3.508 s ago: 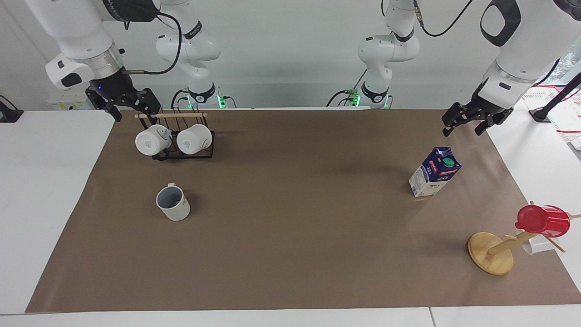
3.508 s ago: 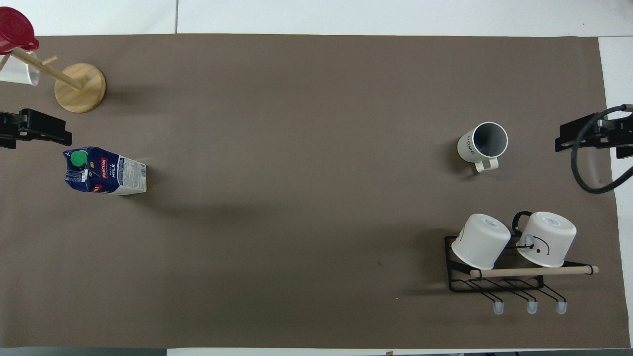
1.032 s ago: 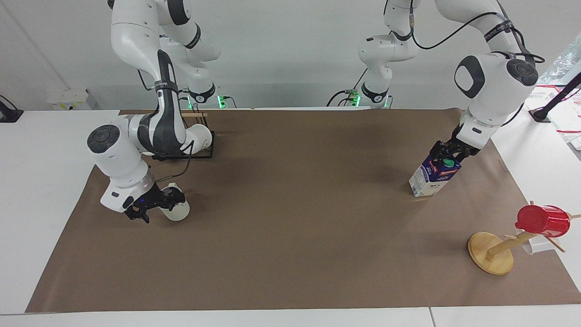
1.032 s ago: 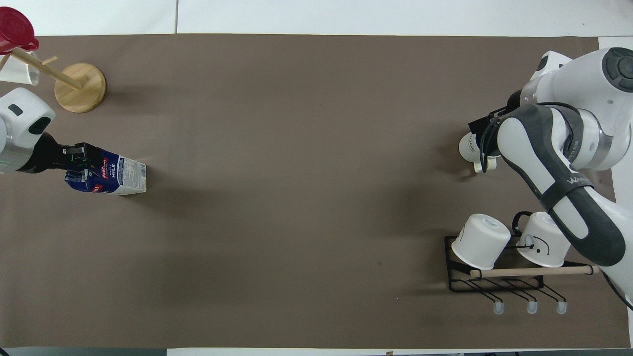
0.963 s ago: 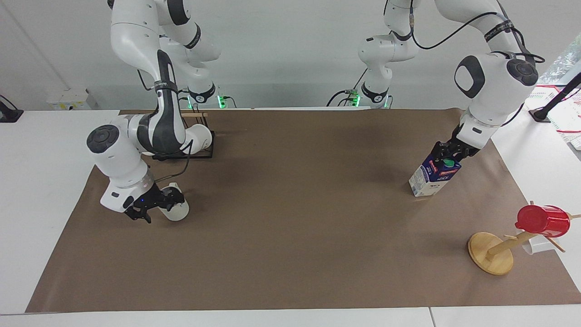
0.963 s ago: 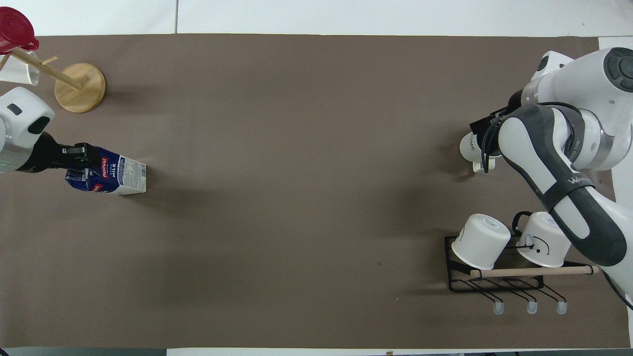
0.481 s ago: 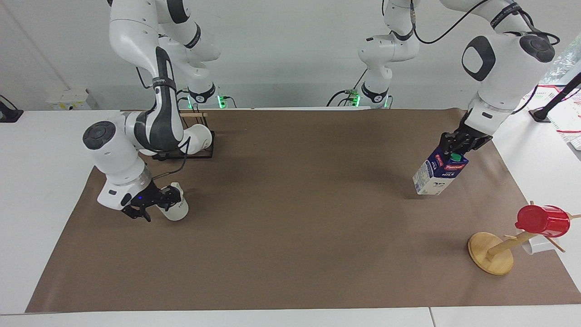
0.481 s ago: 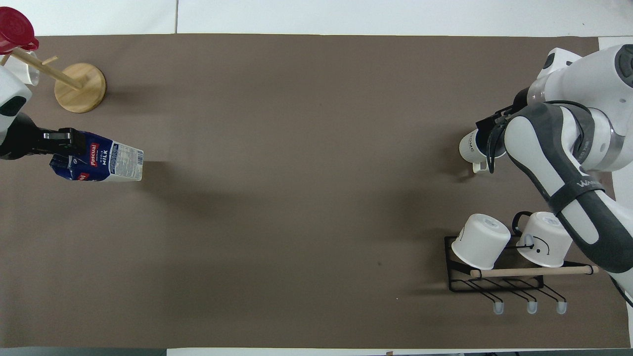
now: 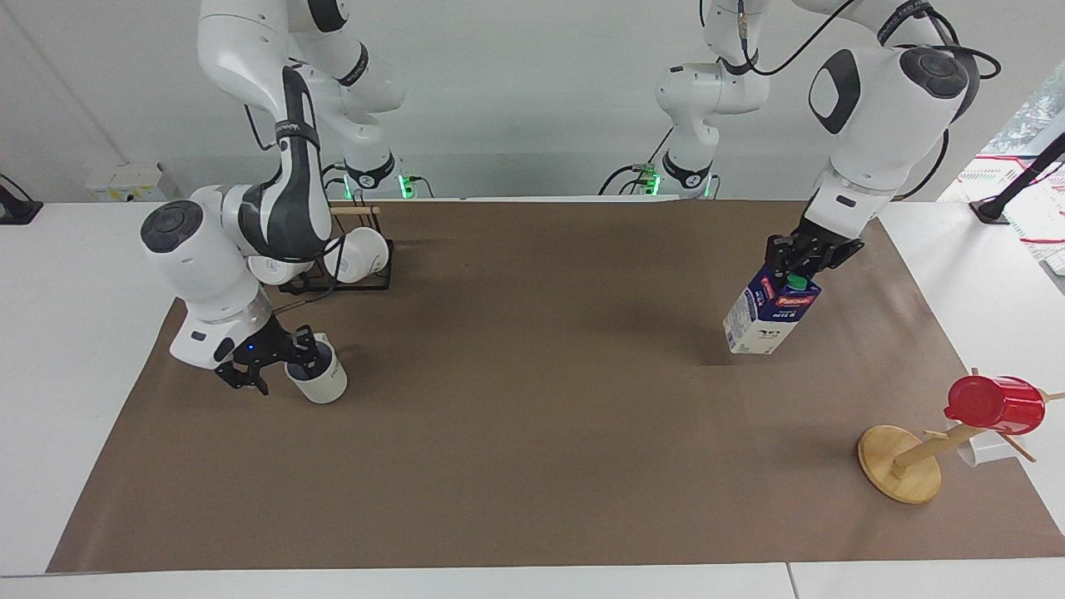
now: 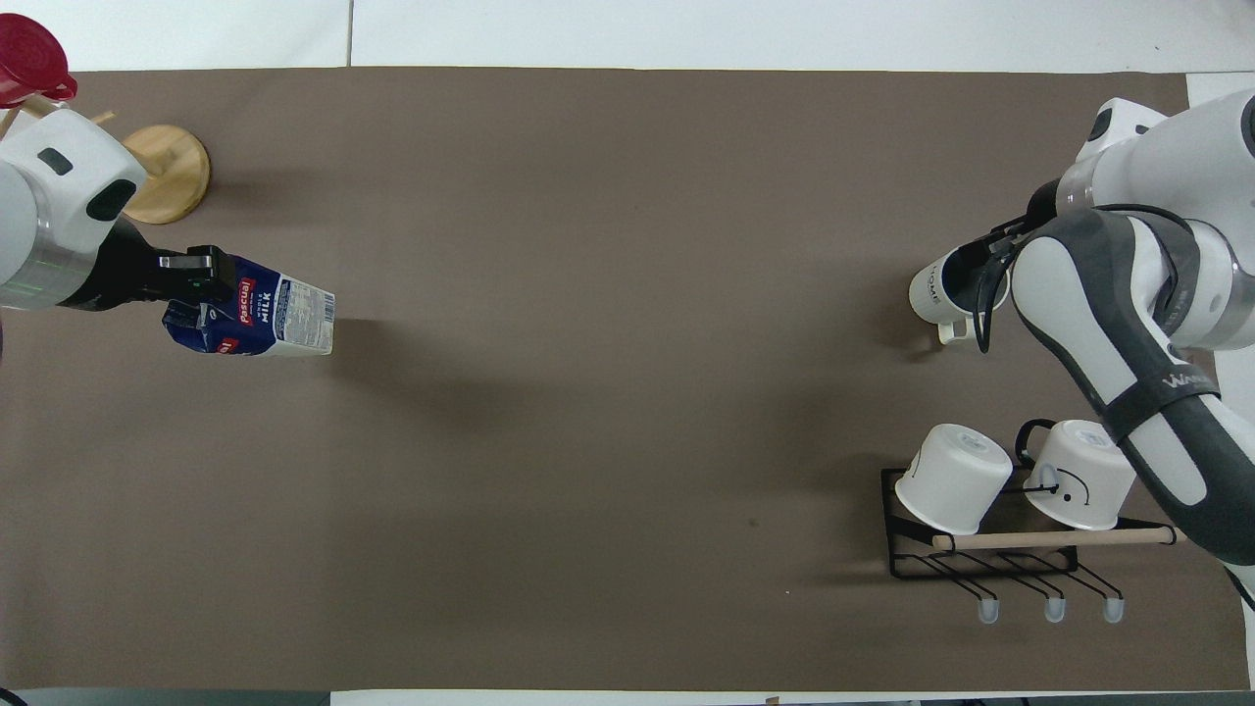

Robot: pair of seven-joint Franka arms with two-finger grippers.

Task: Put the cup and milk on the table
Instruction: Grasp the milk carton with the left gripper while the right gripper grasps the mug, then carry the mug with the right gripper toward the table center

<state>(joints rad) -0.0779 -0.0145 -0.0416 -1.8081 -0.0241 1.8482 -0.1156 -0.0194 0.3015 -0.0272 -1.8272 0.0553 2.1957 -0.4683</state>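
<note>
While right gripper (image 9: 274,359) grips cup (image 9: 320,380), milk (image 9: 761,316) shifted.

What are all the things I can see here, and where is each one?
milk: one, blue and white, held up over the table's brown sheet.
cup: one, white, in the right gripper.
rack mugs: two, white, on a black wire rack nearest the robots.
red cup: one, on a wooden mug tree.
left gripper: black, shut on the milk's top.
right gripper: black, shut on the cup.
</note>
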